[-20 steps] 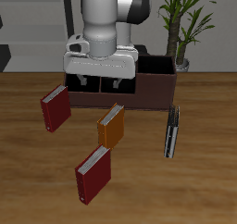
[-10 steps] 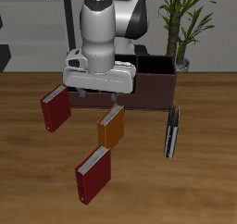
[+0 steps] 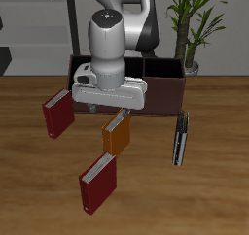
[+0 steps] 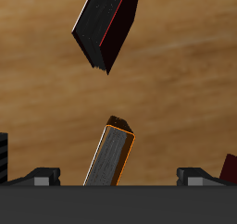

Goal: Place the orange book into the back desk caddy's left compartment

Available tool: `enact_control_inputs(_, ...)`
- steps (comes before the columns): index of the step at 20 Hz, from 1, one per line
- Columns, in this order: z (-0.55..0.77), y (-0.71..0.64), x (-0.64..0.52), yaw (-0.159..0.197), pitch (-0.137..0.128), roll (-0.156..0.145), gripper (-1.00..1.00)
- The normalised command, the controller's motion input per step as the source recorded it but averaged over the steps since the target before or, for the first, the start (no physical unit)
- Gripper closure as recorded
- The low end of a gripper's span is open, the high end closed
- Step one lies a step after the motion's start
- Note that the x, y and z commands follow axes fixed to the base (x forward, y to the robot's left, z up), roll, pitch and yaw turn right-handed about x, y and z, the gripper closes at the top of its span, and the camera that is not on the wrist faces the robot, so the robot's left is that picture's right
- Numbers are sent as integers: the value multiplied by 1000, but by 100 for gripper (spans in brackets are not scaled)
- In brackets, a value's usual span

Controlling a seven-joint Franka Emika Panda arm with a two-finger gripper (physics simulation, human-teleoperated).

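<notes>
The orange book (image 3: 117,133) stands on the table in front of the back desk caddy (image 3: 161,91), a long dark maroon box. My gripper (image 3: 107,105) is open and empty, just above and slightly behind the book. In the wrist view the orange book (image 4: 110,159) stands on edge between my spread fingertips (image 4: 38,177), apart from both. The arm hides much of the caddy's cells. One dark cell (image 3: 161,68) shows at the end near the plant. I cannot tell which cell is the left compartment.
A dark red book (image 3: 58,114) stands beside the caddy's other end. Another dark red book (image 3: 98,182) lies nearer the table's front edge and also shows in the wrist view (image 4: 107,24). A thin black book (image 3: 180,138) stands beside the orange book. A potted plant (image 3: 193,25) is behind the caddy.
My gripper has moved forward from over the caddy and come down toward the orange book. The books and the caddy have not moved.
</notes>
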Motion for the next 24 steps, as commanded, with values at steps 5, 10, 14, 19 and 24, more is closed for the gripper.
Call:
enact_control_inputs(5, -255, 59, 71, -1, 27, 3, -100)
enact_control_inputs(10, -367, 50, 5, -19, 24, 4, -100)
enact_control_inputs(14, -416, -20, 26, -38, 39, 11, -100)
enact_control_inputs(19, -274, -38, -16, -22, 34, 1, 100)
enact_control_inputs(24, -55, -79, -77, -20, 13, -13, 100)
